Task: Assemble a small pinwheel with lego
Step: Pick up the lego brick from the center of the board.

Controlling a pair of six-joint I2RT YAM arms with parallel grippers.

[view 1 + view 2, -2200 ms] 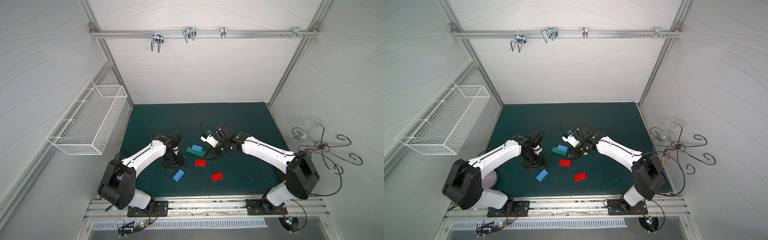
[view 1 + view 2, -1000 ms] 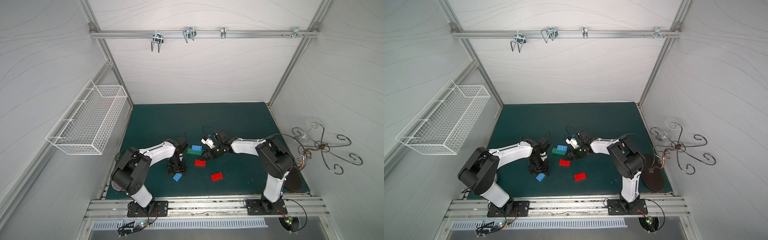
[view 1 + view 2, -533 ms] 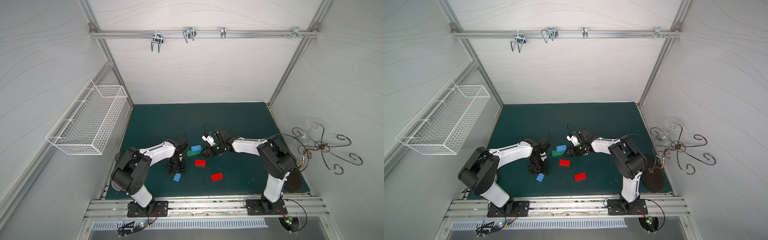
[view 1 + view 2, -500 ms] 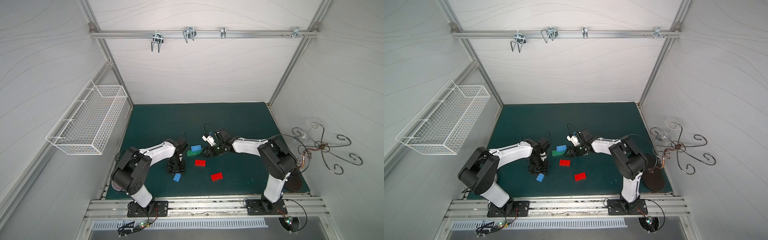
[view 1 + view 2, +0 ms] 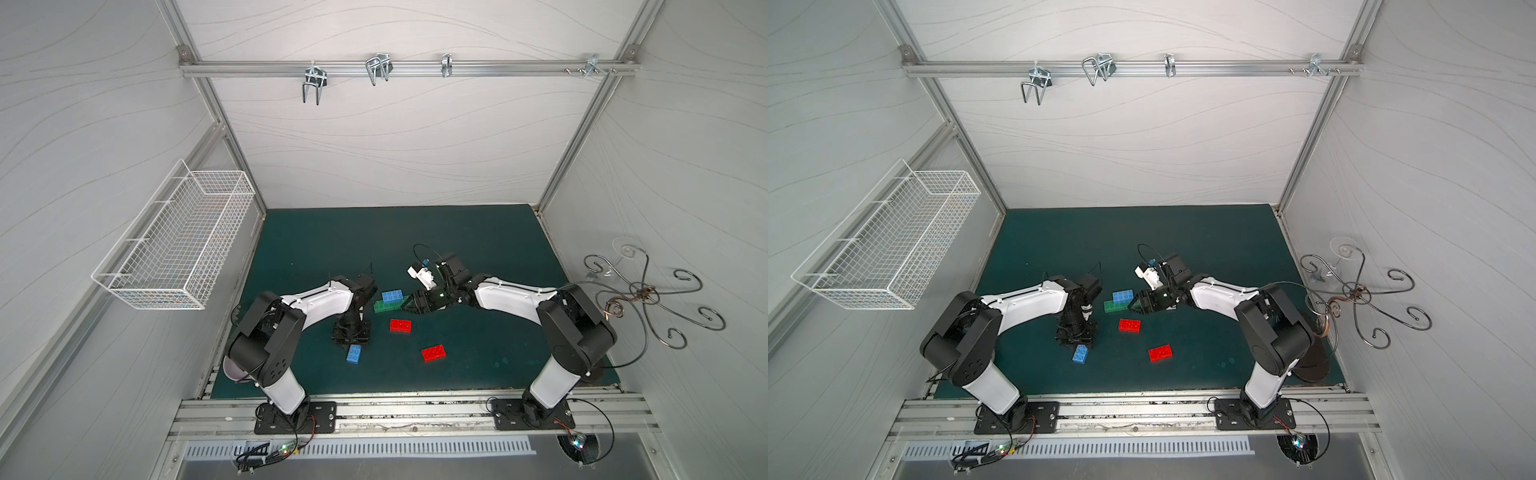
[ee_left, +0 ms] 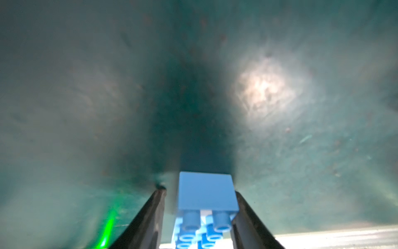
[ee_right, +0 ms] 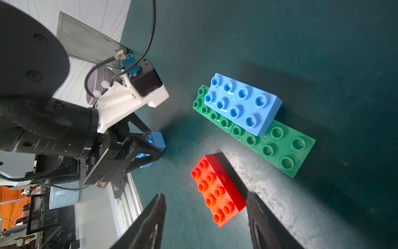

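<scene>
Evidently the pick-up is in hand: the left gripper (image 5: 351, 337) clasps the loose blue brick (image 6: 206, 191) with narrow jaws on the mat (image 5: 478, 257), near the started pinwheel (image 5: 388, 302). The right gripper (image 7: 205, 195) hangs half open and empty beside a red brick (image 5: 400, 325). Next, I judge, the blue brick needs lifting and square pressing onto the green studs.

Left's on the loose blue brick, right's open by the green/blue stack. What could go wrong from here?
1. The left gripper seems to pinch the loose blue brick near one end. Most of it sticks out, so it may pivot or slip on lift.
2. The right gripper, jaws open, sits right beside the green bricks carrying the stacked blue brick. A small move could shove them.
3. Both grippers work close together, so the arms could clash.
</scene>
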